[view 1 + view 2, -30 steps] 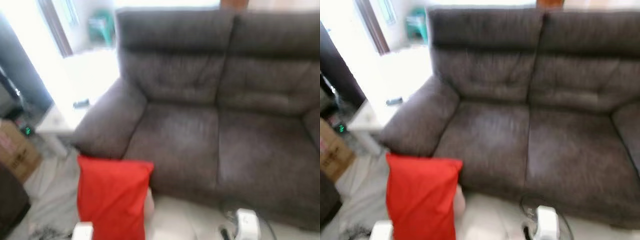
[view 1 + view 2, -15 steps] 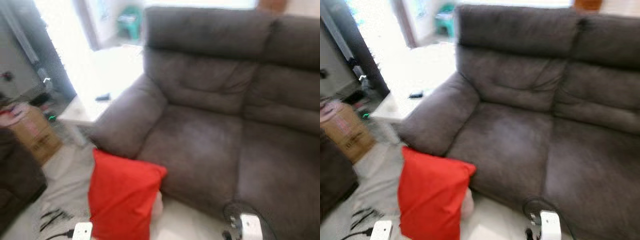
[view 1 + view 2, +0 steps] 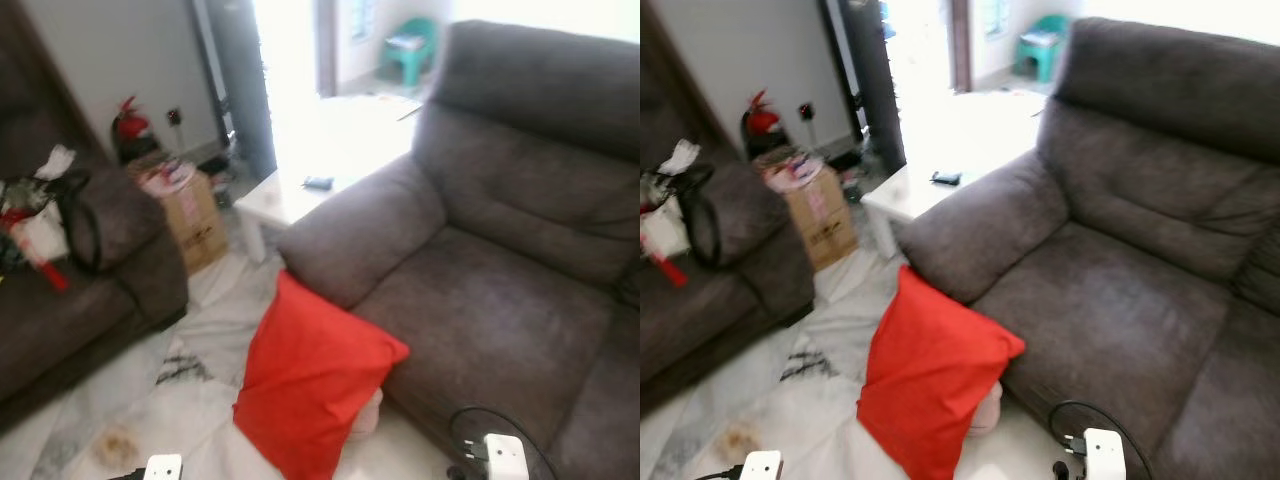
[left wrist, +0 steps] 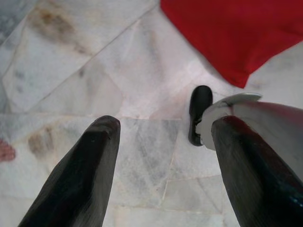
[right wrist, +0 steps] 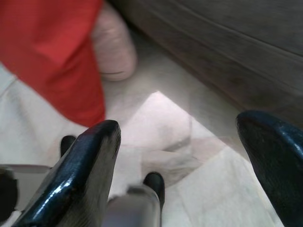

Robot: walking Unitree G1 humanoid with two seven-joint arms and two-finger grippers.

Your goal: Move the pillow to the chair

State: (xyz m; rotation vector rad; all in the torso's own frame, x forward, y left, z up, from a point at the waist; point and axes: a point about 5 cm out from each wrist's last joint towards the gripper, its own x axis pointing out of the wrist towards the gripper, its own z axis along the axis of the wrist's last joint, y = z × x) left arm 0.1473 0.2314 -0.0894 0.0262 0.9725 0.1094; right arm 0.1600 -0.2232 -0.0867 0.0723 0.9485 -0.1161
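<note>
Red pillow (image 3: 312, 390) stands tilted on the marble floor (image 3: 150, 400), leaning against the front of the grey-brown sofa (image 3: 500, 290), just below the sofa's near armrest (image 3: 360, 235); a pale pink cushion (image 3: 985, 408) is tucked between the pillow and the sofa base. Beside that armrest, on the side away from the seat, stands a white low surface (image 3: 300, 190) with a small dark object (image 3: 318, 183) on it; next to it sits a cardboard box (image 3: 190, 215). Farther from the sofa, across the floor, a second dark sofa (image 3: 70, 290) carries a bag with black straps (image 3: 80, 225) and loose clutter, and a red fire extinguisher (image 3: 128, 125) stands by the wall behind it. Left hand (image 4: 161, 137) hangs over the floor, fingers spread apart and holding nothing, a pillow corner ahead of it. Right hand (image 5: 184, 137) likewise hangs with fingers wide apart and empty, facing the pillow, the pink cushion and the sofa base.
</note>
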